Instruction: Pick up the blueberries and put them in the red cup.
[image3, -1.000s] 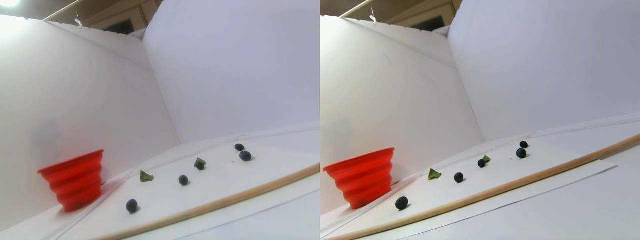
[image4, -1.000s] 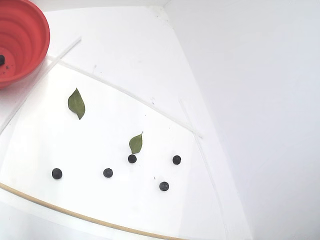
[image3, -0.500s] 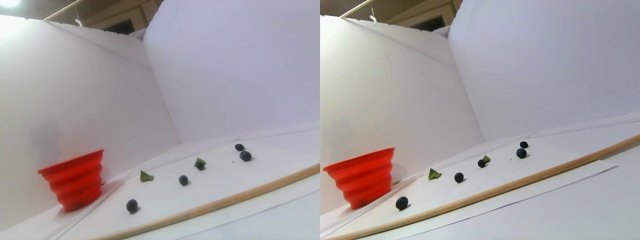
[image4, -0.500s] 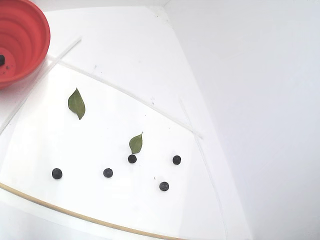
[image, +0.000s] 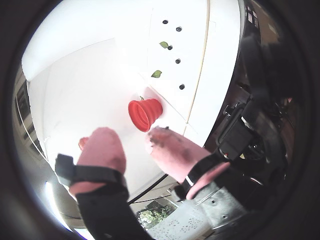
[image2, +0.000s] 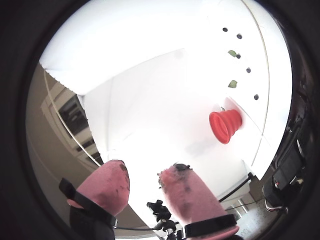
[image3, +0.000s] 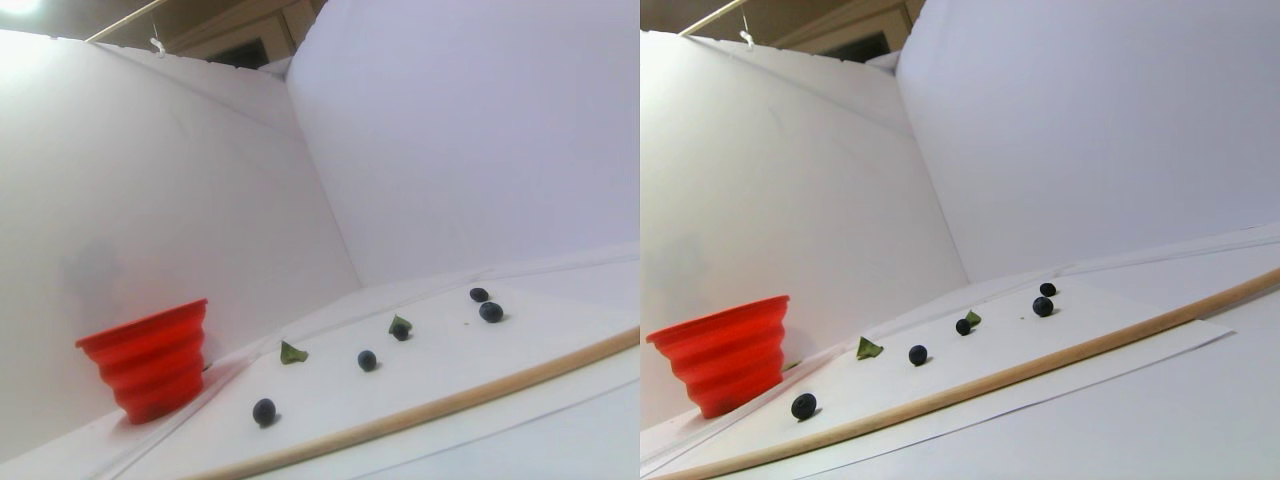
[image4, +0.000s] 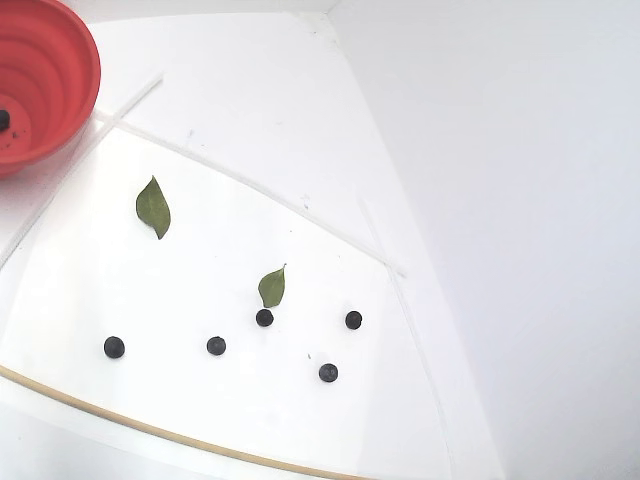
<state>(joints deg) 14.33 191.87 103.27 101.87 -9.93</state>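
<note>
Several blueberries lie loose on the white sheet: in the fixed view (image4: 216, 345), in the stereo pair view (image3: 367, 360) and far off in both wrist views (image: 177, 61) (image2: 248, 70). One more berry (image4: 3, 120) lies inside the red cup (image4: 60, 70). The cup stands upright at the sheet's corner by the wall (image3: 150, 360) (image: 145, 114) (image2: 226, 126). My gripper (image: 131, 140) (image2: 146, 172) has pink padded fingers (image: 105, 147). It is open and empty, high above the table, with the cup just beyond its fingertips. It does not show in the fixed or stereo pair views.
Two green leaves (image4: 153, 207) (image4: 272, 287) lie among the berries. A thin wooden strip (image4: 150, 430) (image3: 450, 395) borders the sheet's near edge. White walls (image3: 450, 150) close in two sides. The arm's base and cables (image: 250, 135) are at the right of a wrist view.
</note>
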